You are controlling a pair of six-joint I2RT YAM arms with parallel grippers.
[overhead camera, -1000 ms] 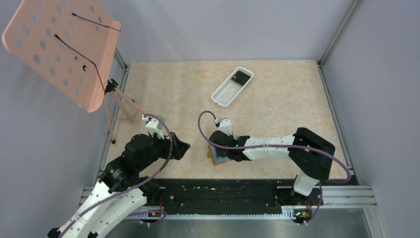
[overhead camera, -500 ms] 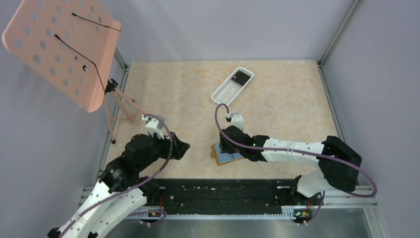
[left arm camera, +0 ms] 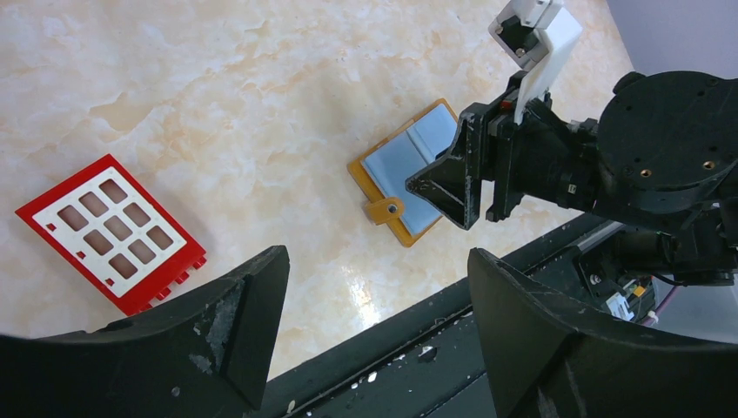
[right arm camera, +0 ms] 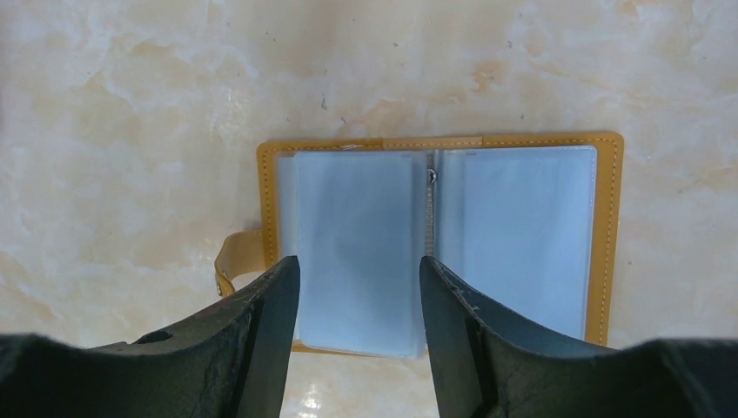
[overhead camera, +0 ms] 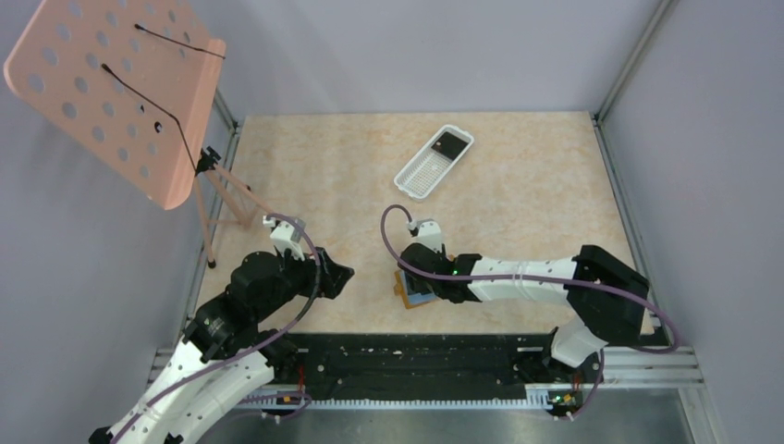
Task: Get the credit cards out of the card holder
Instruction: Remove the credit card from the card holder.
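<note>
Right gripper (overhead camera: 413, 280) is held over the open card holder (overhead camera: 418, 298), near the table's (overhead camera: 518, 213) front edge; bare top lies beyond, toward a white tray (overhead camera: 433, 162).
Left wrist: left gripper (left arm camera: 374, 279) spread wide, red grid plate (left arm camera: 109, 231) alongside.
Right wrist: fingers parted, straddling one blue-grey panel.

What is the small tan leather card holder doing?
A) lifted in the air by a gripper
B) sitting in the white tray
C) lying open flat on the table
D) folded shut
C: the tan leather card holder lies spread open on the marbled table, its blue-grey inside facing up, the right gripper open above it.
</note>
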